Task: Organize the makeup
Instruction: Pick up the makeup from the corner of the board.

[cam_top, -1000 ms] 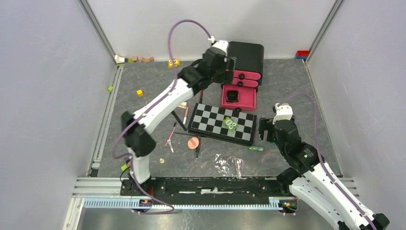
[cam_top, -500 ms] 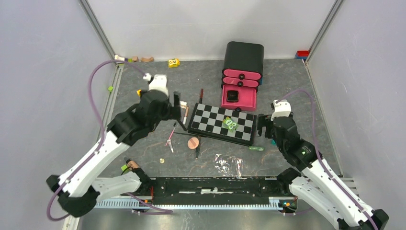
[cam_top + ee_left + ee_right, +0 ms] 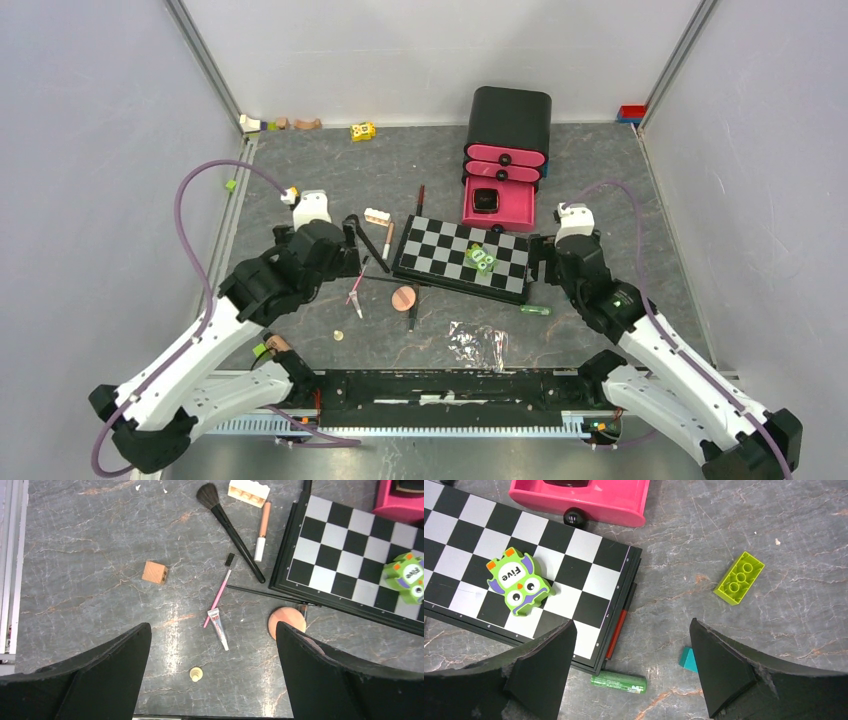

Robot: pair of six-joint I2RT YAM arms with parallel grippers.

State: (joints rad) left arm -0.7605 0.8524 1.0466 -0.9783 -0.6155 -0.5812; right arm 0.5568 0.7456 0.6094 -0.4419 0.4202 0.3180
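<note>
My left gripper [image 3: 345,262] is open and empty, hovering over the loose makeup left of the chequered board. In the left wrist view its open gripper [image 3: 212,629] frames a pink pencil [image 3: 218,597] and a small white tube [image 3: 218,628]. A black brush [image 3: 232,535], a peach-and-white pencil [image 3: 262,530], a thin dark pencil [image 3: 265,594] and the peach puff [image 3: 285,621] lie nearby. My right gripper [image 3: 631,630] is open and empty over the green tube [image 3: 618,682] and a red pencil [image 3: 617,632]. The black compact [image 3: 486,200] sits in the open pink drawer [image 3: 498,215].
The chequered board [image 3: 440,245] carries a green owl block [image 3: 519,582]. The black drawer unit [image 3: 510,120] stands at the back. A lime brick [image 3: 739,577], a teal block [image 3: 687,659], a wooden cube [image 3: 154,572], a white brick [image 3: 248,492] and crumpled plastic [image 3: 478,343] lie about.
My left arm swung from the drawer unit back and left, and now hangs well above the makeup by the board. My right gripper shifted slightly towards the board's right end.
</note>
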